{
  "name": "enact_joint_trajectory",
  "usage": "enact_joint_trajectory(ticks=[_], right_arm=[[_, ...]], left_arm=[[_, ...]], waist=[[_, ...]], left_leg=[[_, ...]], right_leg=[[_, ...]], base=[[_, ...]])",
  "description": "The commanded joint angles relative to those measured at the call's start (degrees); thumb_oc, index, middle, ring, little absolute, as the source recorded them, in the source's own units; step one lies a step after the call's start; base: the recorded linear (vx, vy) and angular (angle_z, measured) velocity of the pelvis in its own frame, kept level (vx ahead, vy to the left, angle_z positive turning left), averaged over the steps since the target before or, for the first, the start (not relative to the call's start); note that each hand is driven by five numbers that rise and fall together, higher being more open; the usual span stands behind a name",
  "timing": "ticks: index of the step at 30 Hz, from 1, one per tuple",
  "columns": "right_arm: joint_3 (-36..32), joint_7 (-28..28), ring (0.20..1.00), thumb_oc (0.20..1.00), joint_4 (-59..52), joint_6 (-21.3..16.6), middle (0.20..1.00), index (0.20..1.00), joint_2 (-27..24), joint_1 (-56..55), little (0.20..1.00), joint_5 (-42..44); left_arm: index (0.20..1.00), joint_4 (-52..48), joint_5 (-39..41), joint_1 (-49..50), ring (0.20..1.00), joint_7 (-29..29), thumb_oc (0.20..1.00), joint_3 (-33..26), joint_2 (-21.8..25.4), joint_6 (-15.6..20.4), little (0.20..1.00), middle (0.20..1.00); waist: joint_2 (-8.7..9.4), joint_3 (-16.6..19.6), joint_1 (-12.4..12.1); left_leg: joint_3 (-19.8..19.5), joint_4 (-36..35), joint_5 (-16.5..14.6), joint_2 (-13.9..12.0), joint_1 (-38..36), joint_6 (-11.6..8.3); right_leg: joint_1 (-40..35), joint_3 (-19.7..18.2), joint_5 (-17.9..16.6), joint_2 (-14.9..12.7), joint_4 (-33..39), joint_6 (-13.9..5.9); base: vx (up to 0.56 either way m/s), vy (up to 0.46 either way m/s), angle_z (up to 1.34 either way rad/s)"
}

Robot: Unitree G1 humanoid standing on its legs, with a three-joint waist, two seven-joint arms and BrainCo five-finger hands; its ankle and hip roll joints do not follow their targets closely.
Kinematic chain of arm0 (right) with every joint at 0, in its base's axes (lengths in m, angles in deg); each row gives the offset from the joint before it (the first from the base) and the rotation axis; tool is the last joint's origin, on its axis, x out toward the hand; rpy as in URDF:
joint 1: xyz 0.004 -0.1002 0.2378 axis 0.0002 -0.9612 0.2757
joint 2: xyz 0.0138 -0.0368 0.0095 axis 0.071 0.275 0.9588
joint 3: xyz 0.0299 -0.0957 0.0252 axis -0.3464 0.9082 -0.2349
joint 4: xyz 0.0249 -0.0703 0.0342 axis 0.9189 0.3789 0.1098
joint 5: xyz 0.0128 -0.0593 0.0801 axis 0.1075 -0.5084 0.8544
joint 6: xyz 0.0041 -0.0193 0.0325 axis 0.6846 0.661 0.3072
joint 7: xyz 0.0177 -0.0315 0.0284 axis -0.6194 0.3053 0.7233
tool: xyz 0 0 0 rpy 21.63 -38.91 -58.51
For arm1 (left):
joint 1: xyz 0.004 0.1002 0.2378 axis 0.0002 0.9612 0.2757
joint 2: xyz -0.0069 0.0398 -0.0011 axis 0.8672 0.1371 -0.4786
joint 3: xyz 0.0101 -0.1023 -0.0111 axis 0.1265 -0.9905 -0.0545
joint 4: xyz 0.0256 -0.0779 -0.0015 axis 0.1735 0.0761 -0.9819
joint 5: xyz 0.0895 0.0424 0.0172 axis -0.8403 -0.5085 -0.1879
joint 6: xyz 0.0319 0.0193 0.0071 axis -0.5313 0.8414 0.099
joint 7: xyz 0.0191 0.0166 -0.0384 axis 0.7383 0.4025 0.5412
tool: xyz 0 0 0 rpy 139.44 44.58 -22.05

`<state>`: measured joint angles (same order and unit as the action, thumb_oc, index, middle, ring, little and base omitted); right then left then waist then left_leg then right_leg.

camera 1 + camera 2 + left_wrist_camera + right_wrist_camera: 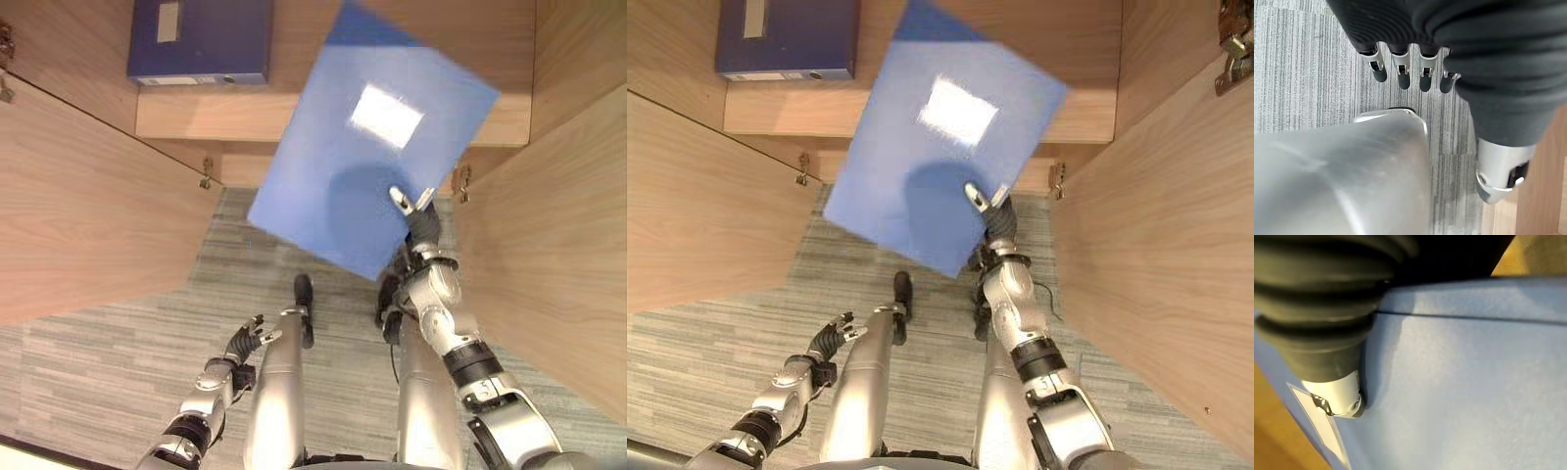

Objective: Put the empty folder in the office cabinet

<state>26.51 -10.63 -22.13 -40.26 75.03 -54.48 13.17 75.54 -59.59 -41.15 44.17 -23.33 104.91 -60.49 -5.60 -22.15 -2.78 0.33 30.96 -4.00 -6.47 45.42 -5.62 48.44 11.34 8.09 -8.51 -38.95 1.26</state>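
Observation:
A light blue folder (pixel 362 166) with a white label is held up, tilted, in front of the open cabinet's wooden shelf (pixel 216 116). My right hand (pixel 423 227) is shut on the folder's right edge, with the thumb (pixel 1337 399) pressed on its top face (pixel 1474 382) and the fingers hidden beneath. The folder's far corner reaches over the shelf's front edge. Down by my side, my left hand (pixel 245 343) hangs with its fingers (pixel 1400 73) relaxed above the carpet, holding nothing.
A dark blue binder (pixel 201 39) lies on the shelf at the back left. The cabinet's two wooden doors stand open, one at the left (pixel 88 206) and one at the right (pixel 549 255). Grey striped carpet (pixel 118 343) covers the floor between them.

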Motion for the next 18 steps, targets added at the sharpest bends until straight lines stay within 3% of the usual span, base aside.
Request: enact_joint_trajectory(ticks=[1,5,9,18], right_arm=[[-7.1,-8.4,0.2,0.2,-4.0,-9.8,0.2,0.2,3.2,10.3,0.2,5.9],[-11.6,-12.4,0.2,0.2,0.7,-11.7,0.2,0.2,0.8,18.0,0.2,8.8],[-16.8,-16.5,0.2,0.2,13.1,-13.4,0.2,0.2,-6.1,30.1,0.2,15.0],[-18.2,-17.9,0.2,0.2,35.5,-10.7,0.2,0.2,-17.5,39.3,0.2,24.1]], left_arm=[[1.0,0.1,2.2,0.8,1.0,-2.6,1.0,3.0,1.9,0.8,1.0,1.0],[1.0,0.1,3.0,0.2,1.0,-2.9,1.0,3.5,3.2,0.7,1.0,1.0],[1.0,-0.8,4.2,0.7,1.0,-2.9,1.0,4.1,5.4,1.2,1.0,1.0],[1.0,0.0,4.2,1.8,1.0,-3.6,1.0,4.8,8.0,2.3,1.0,1.0]], waist=[[-1.13,4.1,-0.4],[-0.88,4.7,-1.2],[-0.44,5.8,-2.8],[-0.34,7.5,-4.2]], left_leg=[[-0.2,-2.3,0.9,-1.8,0.8,-0.49],[-0.5,-2.5,0.8,-1.3,0.8,-0.56],[-0.5,-2.4,0.5,-1.1,1.2,-0.67],[-0.8,-2.5,0.8,-1.0,2.6,-1.05]], right_leg=[[-0.8,-4.6,2.4,-1.0,-0.2,-7.47],[-1.0,-4.4,2.6,-1.0,-0.2,-7.45],[-0.9,-4.1,3.0,-1.3,-0.8,-7.85],[0.0,-3.3,3.9,-2.1,-1.7,-8.35]], base=[[0.03,-0.037,0.03],[0.02,-0.021,0.14],[0.02,0.015,0.1],[0.02,0.008,0.05]])
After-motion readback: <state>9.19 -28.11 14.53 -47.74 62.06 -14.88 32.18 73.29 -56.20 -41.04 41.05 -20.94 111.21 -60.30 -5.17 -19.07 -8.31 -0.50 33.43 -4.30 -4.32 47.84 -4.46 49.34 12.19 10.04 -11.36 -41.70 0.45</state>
